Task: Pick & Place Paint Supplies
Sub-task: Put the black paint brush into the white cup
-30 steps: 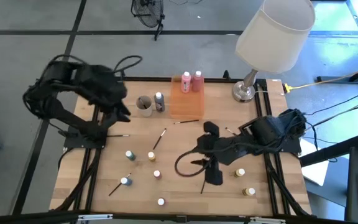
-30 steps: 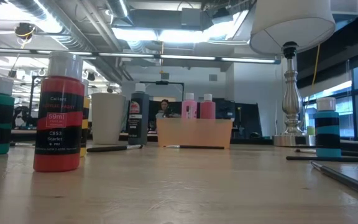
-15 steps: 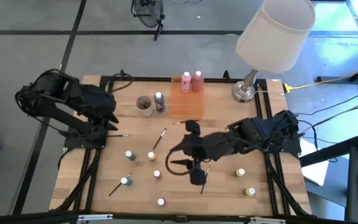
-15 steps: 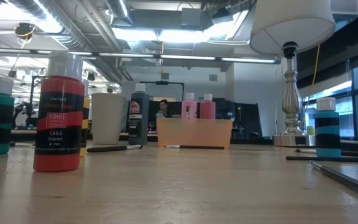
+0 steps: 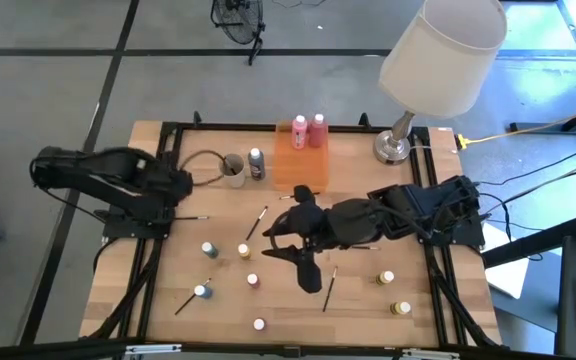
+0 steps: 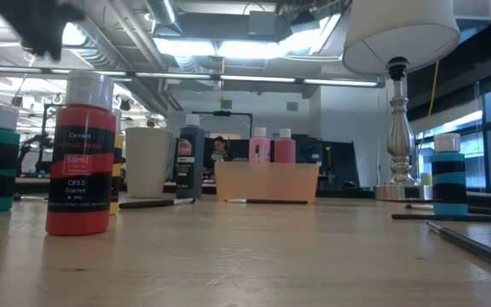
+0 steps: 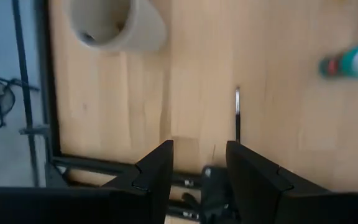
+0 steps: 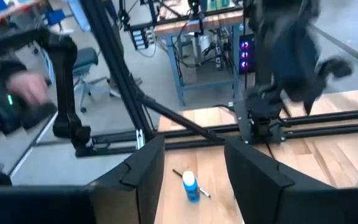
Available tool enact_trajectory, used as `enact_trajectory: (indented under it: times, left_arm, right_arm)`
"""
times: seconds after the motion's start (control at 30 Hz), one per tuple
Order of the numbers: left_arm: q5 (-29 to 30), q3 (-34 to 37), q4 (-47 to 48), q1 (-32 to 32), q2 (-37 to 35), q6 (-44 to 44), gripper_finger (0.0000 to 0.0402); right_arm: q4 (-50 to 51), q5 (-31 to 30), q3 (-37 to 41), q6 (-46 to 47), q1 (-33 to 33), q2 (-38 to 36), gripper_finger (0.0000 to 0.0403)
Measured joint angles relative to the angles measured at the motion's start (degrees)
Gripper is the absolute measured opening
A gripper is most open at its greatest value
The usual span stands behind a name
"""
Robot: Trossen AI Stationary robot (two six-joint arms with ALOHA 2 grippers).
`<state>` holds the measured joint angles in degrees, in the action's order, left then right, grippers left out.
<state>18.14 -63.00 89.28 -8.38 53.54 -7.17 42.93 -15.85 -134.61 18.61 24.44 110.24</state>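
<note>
Even overhead light in the high view, soft short shadows under the arms, no glare on the wooden table (image 5: 288, 300). The lamp (image 5: 443, 55) shade reads near-white but isn't blown out. In the low view, ceiling strip lights (image 6: 220, 47) left of that lamp are clipped, and the windows to its right add daylight. The red paint bottle (image 6: 79, 153) is sharp; the dark shape at the far left edge is out of focus (too close to the lens). Left wrist view is soft throughout, with the white-capped teal pot (image 7: 353, 62) smeared. Right wrist view is motion-blurred, worst on the dark arm (image 8: 291, 56) in the background.
</note>
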Motion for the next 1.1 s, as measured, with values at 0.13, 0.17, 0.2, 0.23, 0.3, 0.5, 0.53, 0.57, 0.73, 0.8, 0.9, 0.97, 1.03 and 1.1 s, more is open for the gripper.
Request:
enact_trajectory:
  times: [0.13,0.17,0.2,0.23,0.3,0.5,0.53,0.57,0.73,0.8,0.9,0.97,1.03,1.1]
  left_arm:
    - [-0.75,9.02,-7.08,0.01,0.06,4.08,0.0143]
    - [-2.04,11.09,-9.59,0.02,0.06,5.41,0.0143]
    - [-3.75,13.02,-12.11,0.01,0.06,6.86,0.0143]
    - [-5.73,14.94,-14.65,0.00,0.06,8.51,0.0143]
    - [-9.51,18.16,-19.26,0.00,0.08,11.83,0.0143]
    - [-6.73,18.85,-23.82,0.36,1.21,11.35,0.0143]
    - [-7.51,19.15,-24.84,0.70,1.22,10.15,0.0143]
    - [-9.34,19.38,-26.02,1.22,1.26,8.97,0.0143]
    - [-14.68,20.33,-28.88,4.40,2.68,2.44,0.0143]
    - [-14.15,20.41,-28.72,5.33,3.70,1.72,0.0143]
    - [-13.60,20.41,-28.82,6.53,5.42,-2.17,0.0143]
    - [-14.79,20.43,-28.90,7.66,7.07,-5.77,0.0143]
    - [-15.25,20.41,-28.90,8.42,8.60,-7.71,0.0143]
    - [-15.19,20.43,-28.91,8.82,10.19,-8.11,0.0143]
  right_arm:
    - [-1.56,-0.01,0.00,0.07,-0.65,0.00,0.0171]
    - [-1.66,0.00,0.00,0.06,-0.84,0.00,0.0171]
    - [-1.74,0.01,0.00,0.07,-0.98,0.00,0.0171]
    - [-1.76,0.01,0.00,0.10,-1.13,0.00,0.0171]
    - [-1.76,0.01,0.00,0.39,-1.26,0.00,0.0171]
    - [-1.71,0.02,0.00,0.44,-1.23,0.00,0.0171]
    - [-1.69,0.03,0.00,0.44,-1.21,0.00,0.0171]
    - [-1.66,0.02,0.00,0.44,-1.23,0.00,0.0171]
    - [-1.54,0.03,0.00,0.44,-1.20,0.00,0.0171]
    - [-1.50,0.03,0.00,0.44,-1.02,0.00,0.0171]
    - [-1.29,0.08,0.00,0.44,-0.64,0.00,0.0171]
    - [-1.01,0.09,0.00,0.44,-0.35,0.00,0.0171]
    - [-0.91,0.15,0.00,0.44,-0.29,0.00,0.0171]
    - [-0.82,0.23,0.00,0.44,-0.27,0.00,0.0171]
